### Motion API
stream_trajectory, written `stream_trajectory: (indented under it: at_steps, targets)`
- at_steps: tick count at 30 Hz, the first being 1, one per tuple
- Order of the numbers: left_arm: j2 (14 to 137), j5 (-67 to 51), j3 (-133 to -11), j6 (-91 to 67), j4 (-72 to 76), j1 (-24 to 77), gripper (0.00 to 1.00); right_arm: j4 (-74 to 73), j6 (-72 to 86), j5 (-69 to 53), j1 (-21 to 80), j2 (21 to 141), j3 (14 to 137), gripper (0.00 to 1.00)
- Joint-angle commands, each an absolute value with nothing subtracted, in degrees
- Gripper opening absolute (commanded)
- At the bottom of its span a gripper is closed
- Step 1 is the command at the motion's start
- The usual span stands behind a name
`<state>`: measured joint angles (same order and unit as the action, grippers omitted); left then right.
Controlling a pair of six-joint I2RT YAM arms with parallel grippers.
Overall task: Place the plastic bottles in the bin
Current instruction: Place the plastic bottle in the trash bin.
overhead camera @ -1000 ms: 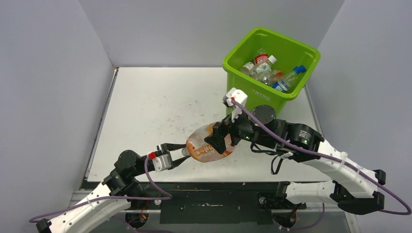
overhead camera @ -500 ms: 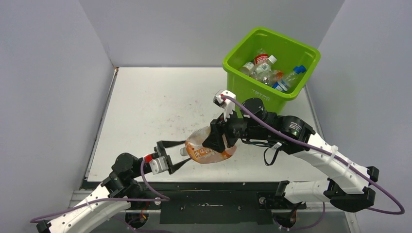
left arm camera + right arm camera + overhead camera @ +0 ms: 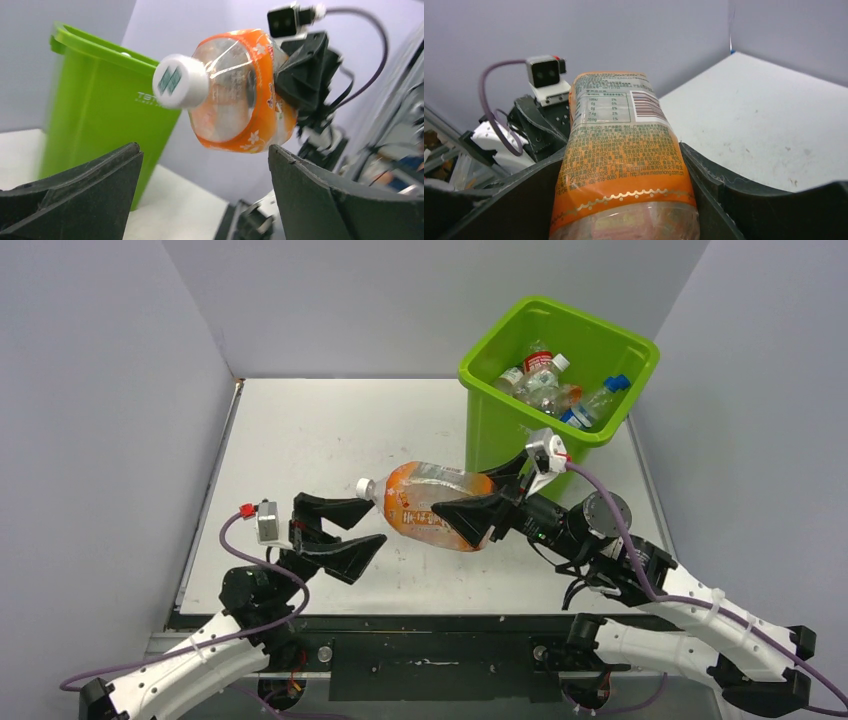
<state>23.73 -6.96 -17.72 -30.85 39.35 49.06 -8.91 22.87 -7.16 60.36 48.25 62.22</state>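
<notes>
Since a second ago the left hand (image 3: 378, 522) has let go of the cap end and stands wide open, clear of the orange-labelled bottle (image 3: 425, 502), which was already in the air above the counter (image 3: 320, 440). Only the right hand (image 3: 465, 508) is clenched on its body, holding it level just left of the bin (image 3: 495, 430), white cap pointing away from the bin. One bottle is outside the bin; inside (a jumble, hard to count) lie roughly five more bottles (image 3: 545, 380). One bin, two hands.
</notes>
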Motion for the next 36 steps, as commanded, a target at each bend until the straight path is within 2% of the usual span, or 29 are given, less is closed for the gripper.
stream_trajectory:
  at_steps: [1,12,18,20,24,26,27,29,31,32,34,36]
  targets:
    - [29.34,-2.26,-14.46,-52.17,63.49,49.22,0.96,13.10,24.34,-3.64,60.36,46.67,57.40,0.34]
    - [43.99,-7.13,-20.71,-59.25,80.26,49.37,0.96,29.28,26.06,-5.24,61.16,47.51,49.59,0.35]
    - [47.41,-7.50,-21.01,-58.44,82.00,49.35,0.97,35.55,27.77,-6.28,61.69,50.08,46.03,0.36]
    - [48.84,-7.86,-21.61,-57.30,82.05,49.41,0.82,36.05,28.32,-6.52,61.75,50.84,45.56,0.37]
    - [52.45,-8.68,-23.11,-55.95,84.60,49.42,0.42,34.02,27.95,-7.07,61.96,52.42,46.32,0.41]
    - [53.87,-10.94,-24.46,-54.91,84.89,49.44,0.28,32.57,27.38,-6.92,62.05,52.43,46.56,0.46]
    - [54.32,-12.24,-24.85,-54.46,84.98,49.41,0.22,31.57,27.08,-6.94,62.05,52.31,46.81,0.55]
    - [54.53,-14.09,-24.89,-53.51,84.99,49.41,0.12,26.87,26.33,-7.03,62.05,52.21,48.59,0.79]
    - [53.53,-16.10,-24.43,-51.39,84.20,49.28,0.00,16.72,24.71,-6.73,62.14,52.52,53.71,0.93]
    - [52.16,-17.37,-24.21,-49.95,82.36,49.09,0.00,11.29,23.46,-6.62,62.14,52.74,56.84,0.99]
    - [47.12,-20.80,-24.89,-44.95,73.20,48.73,0.00,0.52,20.41,-5.78,62.14,53.53,63.86,0.92]
    - [41.94,-25.88,-28.40,-35.41,54.86,48.73,0.00,-10.56,16.64,-5.61,62.14,55.49,73.01,0.90]
